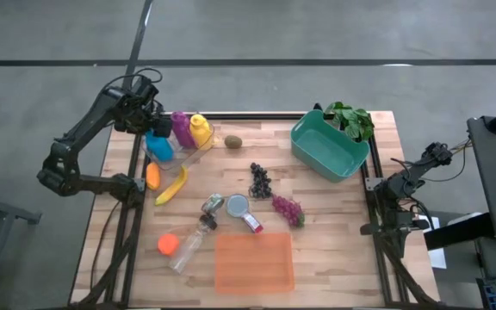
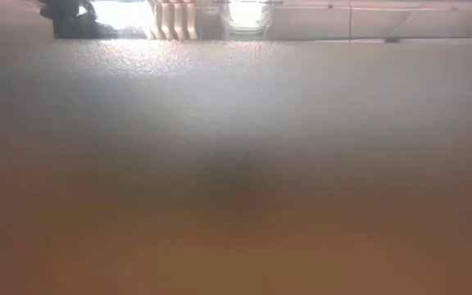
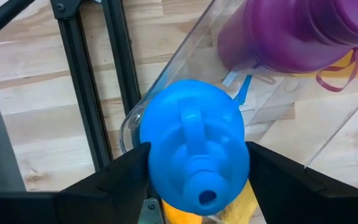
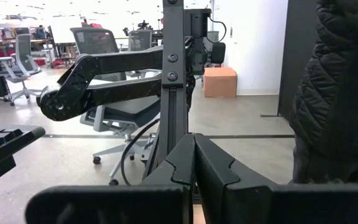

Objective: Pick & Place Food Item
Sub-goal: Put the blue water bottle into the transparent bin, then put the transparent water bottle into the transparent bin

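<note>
A blue bottle (image 3: 194, 143) stands upright in a clear container (image 1: 189, 153) at the table's far left, beside a purple bottle (image 1: 182, 127) and a yellow bottle (image 1: 201, 129). My left gripper (image 3: 197, 158) hangs over it, pointing down and open, one finger on either side of the bottle's top. On the wood lie a banana (image 1: 172, 186), a kiwi (image 1: 232, 141), black grapes (image 1: 260, 180) and purple grapes (image 1: 288, 209). My right gripper (image 4: 194, 165) waits shut above the table's right side. My left gripper comes at the blue bottle from above, its fingers (image 3: 129, 171) standing close beside the bottle's shoulder (image 3: 160, 155) on two opposite sides. I cannot tell whether they touch it. The bottle stands upright in the clear container.
A teal bin (image 1: 329, 145) with a green plant (image 1: 350, 119) behind it stands far right. An orange tray (image 1: 254, 261) lies at the near edge. A clear bottle (image 1: 189, 243), an orange ball (image 1: 168, 244) and small cans (image 1: 238, 205) lie mid-table. The low view is blocked.
</note>
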Robot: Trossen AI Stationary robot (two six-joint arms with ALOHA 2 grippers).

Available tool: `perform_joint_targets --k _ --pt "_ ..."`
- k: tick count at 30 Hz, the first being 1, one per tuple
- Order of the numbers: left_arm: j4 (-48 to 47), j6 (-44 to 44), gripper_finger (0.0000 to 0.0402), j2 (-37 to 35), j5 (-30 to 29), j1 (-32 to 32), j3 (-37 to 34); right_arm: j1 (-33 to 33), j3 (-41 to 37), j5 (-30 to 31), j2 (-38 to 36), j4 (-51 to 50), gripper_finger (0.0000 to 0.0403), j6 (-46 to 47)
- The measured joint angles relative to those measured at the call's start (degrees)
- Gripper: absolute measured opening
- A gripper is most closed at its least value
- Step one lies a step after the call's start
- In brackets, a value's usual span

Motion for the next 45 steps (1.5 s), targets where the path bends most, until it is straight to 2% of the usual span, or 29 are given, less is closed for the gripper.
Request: perform_joint_targets --k 6,16,22,34,40,45 --pt "0.0 -0.2 0.0266 0.0 1.2 0.9 0.0 0.0 0.0 0.0 0.0 0.0 0.0008 0.0" --pt "0.0 -0.1 0.0333 0.0 2.2 0.9 0.0 0.0 0.0 0.0 0.0 0.0 0.0008 0.0" --pt "-0.7 0.0 0.0341 -0.2 2.2 0.9 0.6 0.0 0.0 0.0 0.0 0.0 0.0008 0.0" --pt "-13.2 -0.9 0.0341 -0.9 2.1 -0.3 15.9 0.0 0.0 0.0 0.0 0.0 0.0008 0.0" --pt "-13.8 -7.5 0.0341 -3.0 0.5 -5.3 21.9 0.0 0.0 0.0 0.0 0.0 0.0008 0.0" --pt "-13.9 -14.6 0.0341 -4.6 0.0 -12.4 23.0 0.0 0.0 0.0 0.0 0.0 0.0008 0.0"
